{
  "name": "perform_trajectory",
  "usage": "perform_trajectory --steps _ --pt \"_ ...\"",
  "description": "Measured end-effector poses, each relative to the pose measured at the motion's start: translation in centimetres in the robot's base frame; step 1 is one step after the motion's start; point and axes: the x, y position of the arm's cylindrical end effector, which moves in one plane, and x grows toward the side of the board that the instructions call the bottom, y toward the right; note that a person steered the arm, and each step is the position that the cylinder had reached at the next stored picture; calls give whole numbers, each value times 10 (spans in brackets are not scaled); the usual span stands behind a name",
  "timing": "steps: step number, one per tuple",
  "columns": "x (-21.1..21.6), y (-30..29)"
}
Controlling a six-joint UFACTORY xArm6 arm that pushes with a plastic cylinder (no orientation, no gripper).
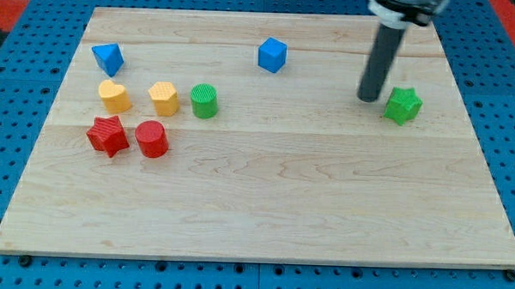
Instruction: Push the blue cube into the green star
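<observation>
Camera view: blue cube (273,55) sits tilted.

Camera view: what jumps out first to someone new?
The dark rod coming down from the view's top right, with my tip resting just left of the green star, a narrow gap between them. Next, the blue cube sitting alone at top centre, well left of the tip. Last, the cluster at the view's left: blue triangular block, two yellow blocks, green cylinder, red star and red cylinder.
</observation>
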Motion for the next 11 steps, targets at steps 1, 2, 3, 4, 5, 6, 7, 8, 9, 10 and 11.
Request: perform_trajectory --steps 1,2,3,4,5,6,7,8,9,10,11 --pt "-43 22" --pt "-76 -44" --pt "-104 -112" --pt "-102 -169" --pt "-65 -157" --pt "-50 -127" --pt "-61 -110" --pt "-88 -110" --pt "-97 -81" --pt "-72 -36" --pt "-50 -3"
